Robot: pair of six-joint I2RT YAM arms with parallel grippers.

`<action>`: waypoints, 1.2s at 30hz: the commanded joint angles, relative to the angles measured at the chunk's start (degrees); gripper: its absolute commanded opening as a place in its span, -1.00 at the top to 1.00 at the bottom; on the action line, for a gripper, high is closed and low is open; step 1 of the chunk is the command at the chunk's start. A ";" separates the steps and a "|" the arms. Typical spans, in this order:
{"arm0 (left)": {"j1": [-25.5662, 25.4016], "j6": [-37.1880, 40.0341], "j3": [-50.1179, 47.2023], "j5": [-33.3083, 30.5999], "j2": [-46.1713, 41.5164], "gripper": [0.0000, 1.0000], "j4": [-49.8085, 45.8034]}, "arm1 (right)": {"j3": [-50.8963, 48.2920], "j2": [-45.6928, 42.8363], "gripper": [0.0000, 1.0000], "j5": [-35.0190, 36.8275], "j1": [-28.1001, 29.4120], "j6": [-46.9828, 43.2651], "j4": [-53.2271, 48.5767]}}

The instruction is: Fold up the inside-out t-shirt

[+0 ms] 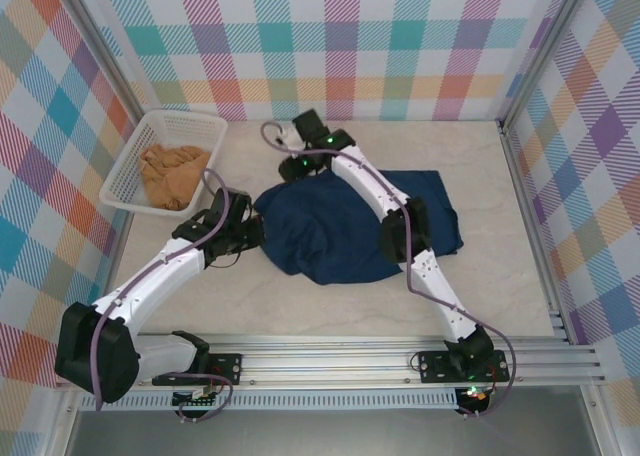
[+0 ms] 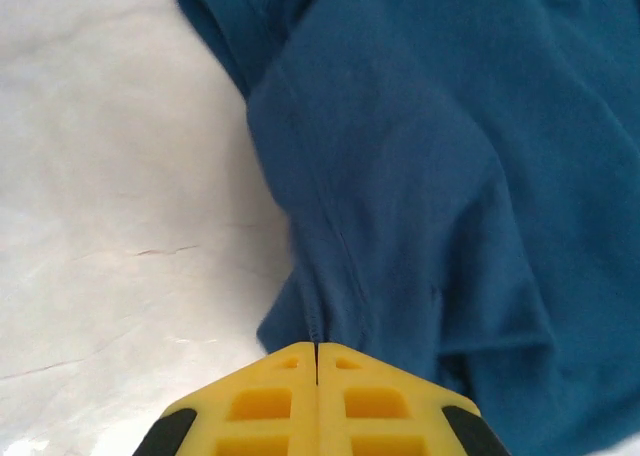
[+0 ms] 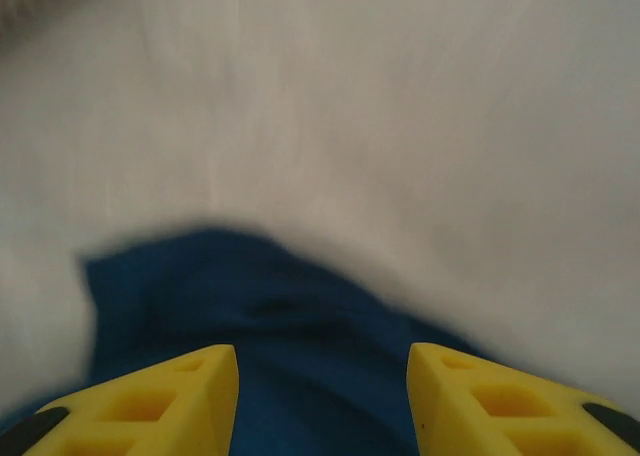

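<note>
Clamped together nearest the lens, left gripper (image 2: pixel 317 351), pinching a seam fold at the near left of the inside-out t-shirt (image 1: pixel 320 241). Navy shirt rumpled mid-table (image 1: pixel 500 296). Right gripper (image 3: pixel 322 361) over its far edge, jaws apart, gripping nothing. Probably spreading flat before any fold. Next: close on that far edge, draw taut against the left hold.

White arms (image 1: pixel 160 271), black joints (image 1: pixel 405 234), yellow pincers (image 2: pixel 317 346) (image 3: pixel 322 349)

Right arm (image 1: pixel 368 184) hides t-shirt (image 1: pixel 320 236) middle (wrist view blurred).
</note>
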 commanded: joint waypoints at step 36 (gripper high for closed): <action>3.29 -5.83 -8.68 22.38 2.10 1.00 16.06 | -94.89 -65.04 0.93 4.83 -17.39 21.34 13.00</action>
